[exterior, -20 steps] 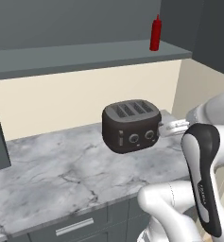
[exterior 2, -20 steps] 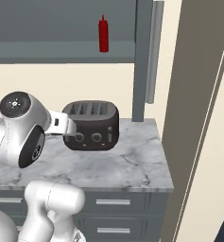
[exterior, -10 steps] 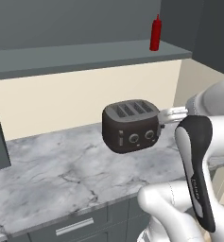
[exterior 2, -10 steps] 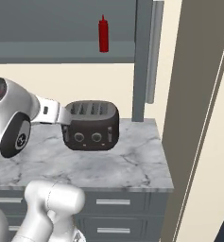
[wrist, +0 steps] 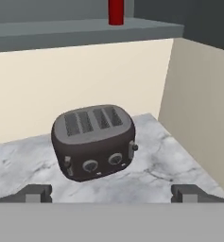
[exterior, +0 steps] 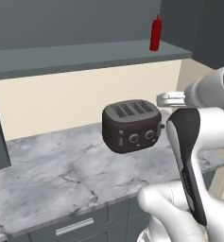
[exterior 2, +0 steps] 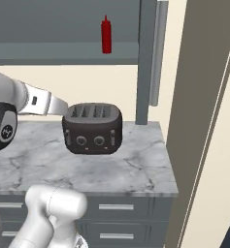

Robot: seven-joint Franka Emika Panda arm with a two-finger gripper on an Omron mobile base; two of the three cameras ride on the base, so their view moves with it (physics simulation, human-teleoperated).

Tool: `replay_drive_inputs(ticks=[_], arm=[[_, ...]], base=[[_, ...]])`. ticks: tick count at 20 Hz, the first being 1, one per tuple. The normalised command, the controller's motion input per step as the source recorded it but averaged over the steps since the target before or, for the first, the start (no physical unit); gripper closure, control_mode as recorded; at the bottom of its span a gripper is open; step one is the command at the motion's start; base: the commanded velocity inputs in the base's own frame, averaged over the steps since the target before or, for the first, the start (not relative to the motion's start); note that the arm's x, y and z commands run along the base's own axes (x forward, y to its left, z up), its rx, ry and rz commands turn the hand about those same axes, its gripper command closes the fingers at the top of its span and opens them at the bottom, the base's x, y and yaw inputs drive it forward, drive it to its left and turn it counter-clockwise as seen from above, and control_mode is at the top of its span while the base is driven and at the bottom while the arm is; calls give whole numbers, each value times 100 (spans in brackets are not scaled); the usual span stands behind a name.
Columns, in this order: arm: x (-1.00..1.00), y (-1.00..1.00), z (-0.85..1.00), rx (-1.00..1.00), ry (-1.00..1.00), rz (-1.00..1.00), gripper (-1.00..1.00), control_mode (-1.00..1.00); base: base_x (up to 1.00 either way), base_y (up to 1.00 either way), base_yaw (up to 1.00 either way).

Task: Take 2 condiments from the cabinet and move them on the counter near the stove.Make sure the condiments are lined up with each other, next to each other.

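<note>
Up on the cabinet shelf [exterior: 85,54], in the left base view, one red squeeze bottle [exterior: 155,33] stands near the shelf's right end, above a black toaster [exterior: 131,125] on the marble desk [exterior: 52,170]. From the right base view, the bottle [exterior 2: 106,35] stands upright on the shelf above the toaster [exterior 2: 92,128], which sits well back on the desk [exterior 2: 136,169]. Along the hand view, the pincer [wrist: 111,193] is spread wide and empty, its fingertips [wrist: 37,192] low before the toaster [wrist: 93,141], with the bottle's base [wrist: 116,11] on the shelf above.
</note>
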Motion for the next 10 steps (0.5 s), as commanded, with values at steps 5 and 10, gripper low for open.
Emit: replay_drive_inputs(ticks=[5, 10], arm=[[11, 0, 50, 0, -1, -14, -100, -100], [25, -6, 31, 0, -6, -6, -100, -100]], base=[[0, 0, 0], [0, 0, 0]])
